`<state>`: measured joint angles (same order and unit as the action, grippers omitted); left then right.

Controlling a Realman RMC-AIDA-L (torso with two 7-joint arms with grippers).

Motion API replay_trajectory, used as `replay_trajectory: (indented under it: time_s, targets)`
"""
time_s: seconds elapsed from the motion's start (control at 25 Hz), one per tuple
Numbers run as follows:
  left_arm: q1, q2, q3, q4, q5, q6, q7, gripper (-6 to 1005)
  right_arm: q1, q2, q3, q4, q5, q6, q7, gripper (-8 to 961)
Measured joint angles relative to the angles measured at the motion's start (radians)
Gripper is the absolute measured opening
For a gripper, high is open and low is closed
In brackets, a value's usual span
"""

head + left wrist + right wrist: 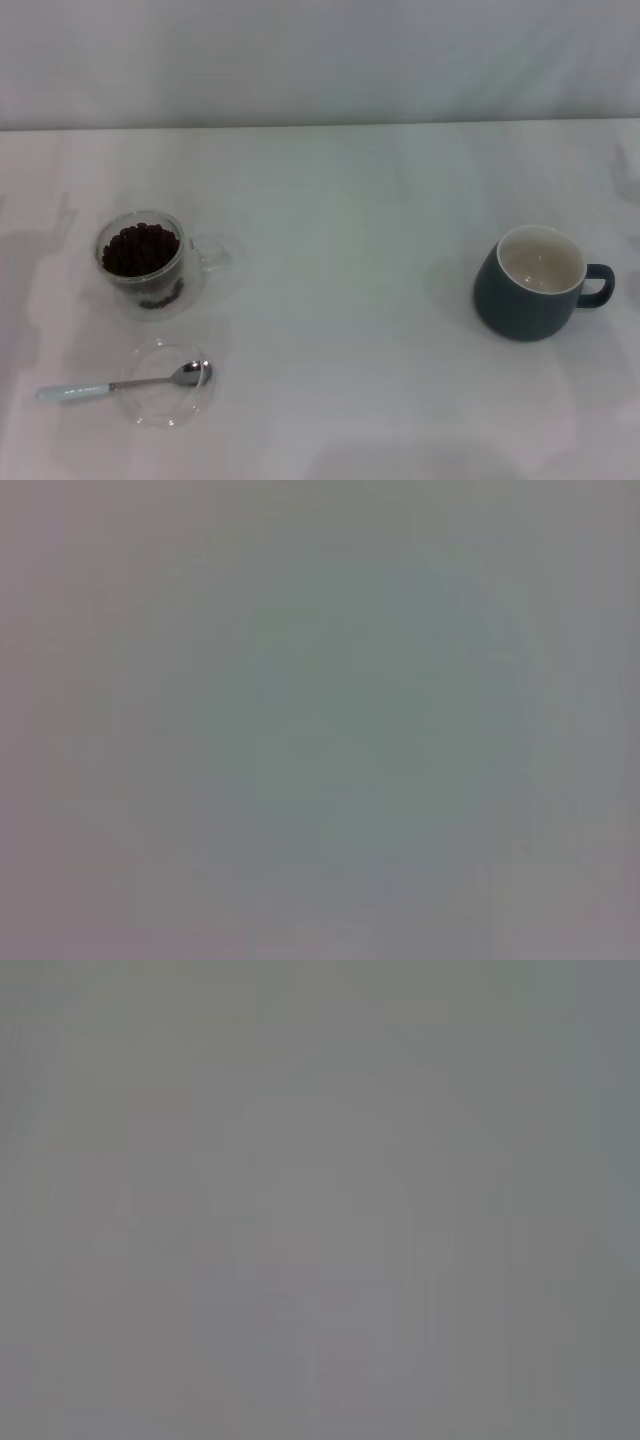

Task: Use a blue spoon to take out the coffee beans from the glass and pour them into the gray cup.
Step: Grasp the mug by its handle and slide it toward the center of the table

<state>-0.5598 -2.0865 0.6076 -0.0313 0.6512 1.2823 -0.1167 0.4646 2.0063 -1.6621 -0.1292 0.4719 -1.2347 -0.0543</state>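
Observation:
The glass [150,262] stands at the left of the white table, its clear handle pointing right, filled with dark coffee beans [140,249]. In front of it the blue spoon [120,385] lies flat, its metal bowl resting on a clear glass saucer [172,386] and its pale blue handle pointing left. The gray cup [535,283] stands at the right, upright, its cream inside empty, its handle pointing right. Neither gripper shows in any view. Both wrist views show only a plain grey blur.
The white table [340,210] runs back to a pale wall. Faint shadows fall on its left edge near the glass.

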Motion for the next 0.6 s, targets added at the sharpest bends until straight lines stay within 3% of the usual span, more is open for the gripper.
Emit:
replay_trajectory:
  time_s: [0.6]
  targets:
    - [0.088, 0.003, -0.009, 0.005, -0.015, 0.046, -0.009, 875, -0.032, 0.010, -0.147, -0.015, -0.001, 0.042, 0.007, 603]
